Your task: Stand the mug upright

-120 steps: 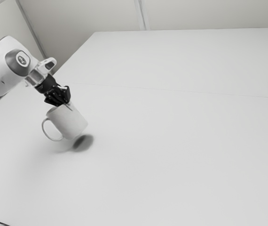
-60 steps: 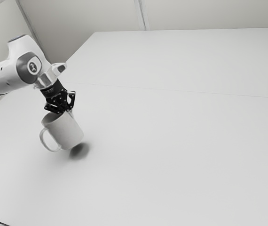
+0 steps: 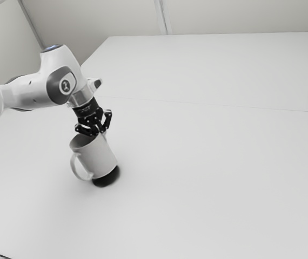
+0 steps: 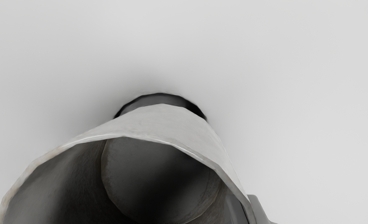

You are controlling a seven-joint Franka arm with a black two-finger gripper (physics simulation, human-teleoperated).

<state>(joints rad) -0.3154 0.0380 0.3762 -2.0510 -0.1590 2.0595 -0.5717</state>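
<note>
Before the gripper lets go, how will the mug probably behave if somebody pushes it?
The mug leans, held by the gripper at its rim, so a push may make it pivot there. Its body is round, so on its side it might roll until the handle stops it. Its walls look stiff and probably would not bend.

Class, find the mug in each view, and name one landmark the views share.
Exterior view: the mug is left of centre, tilted, below the hand.
Wrist view: it is right before the camera, its rim nearest, with the wall between the fingers.
Shared landmark: the dark patch on the table by the mug's base.
</note>
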